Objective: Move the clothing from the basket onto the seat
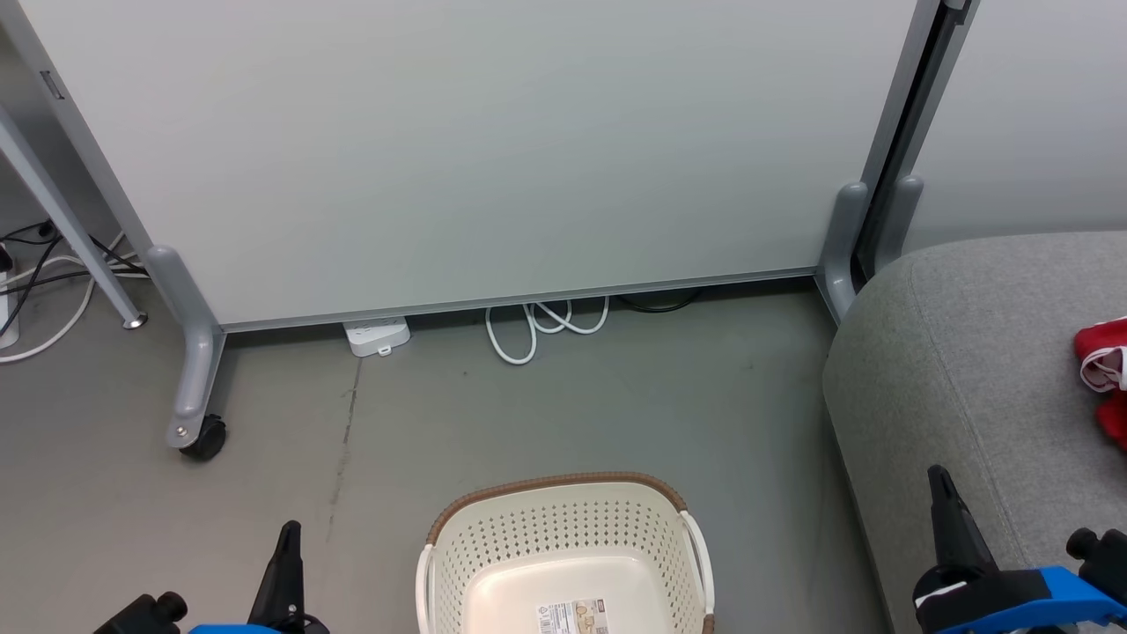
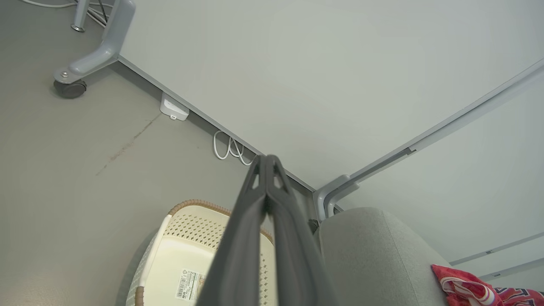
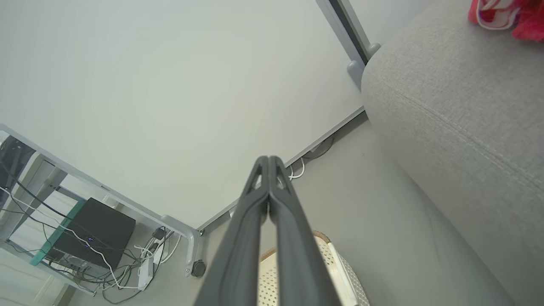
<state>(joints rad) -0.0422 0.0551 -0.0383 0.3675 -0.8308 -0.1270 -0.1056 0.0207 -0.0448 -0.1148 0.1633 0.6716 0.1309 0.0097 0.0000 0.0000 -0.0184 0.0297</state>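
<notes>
The cream basket (image 1: pixel 563 528) with a brown rim stands on the floor at the bottom centre, with only a label on its bottom; it also appears as the basket (image 2: pixel 170 255) and the basket (image 3: pixel 340 267). Red clothing (image 1: pixel 1105 374) with white trim lies on the grey seat (image 1: pixel 960 370) at the right edge, seen again as clothing (image 2: pixel 467 289) and clothing (image 3: pixel 505 15). My left gripper (image 1: pixel 289 528) is shut and empty, left of the basket. Over the seat's front edge my right gripper (image 1: pixel 940 480) is shut and empty. Both pairs of fingertips touch in the wrist views.
A pale partition panel (image 1: pixel 493 150) on grey wheeled feet (image 1: pixel 195 387) stands behind the basket. White cables (image 1: pixel 537 326) and a power strip (image 1: pixel 377 336) lie under its lower edge. More cables (image 1: pixel 35 282) lie at the far left.
</notes>
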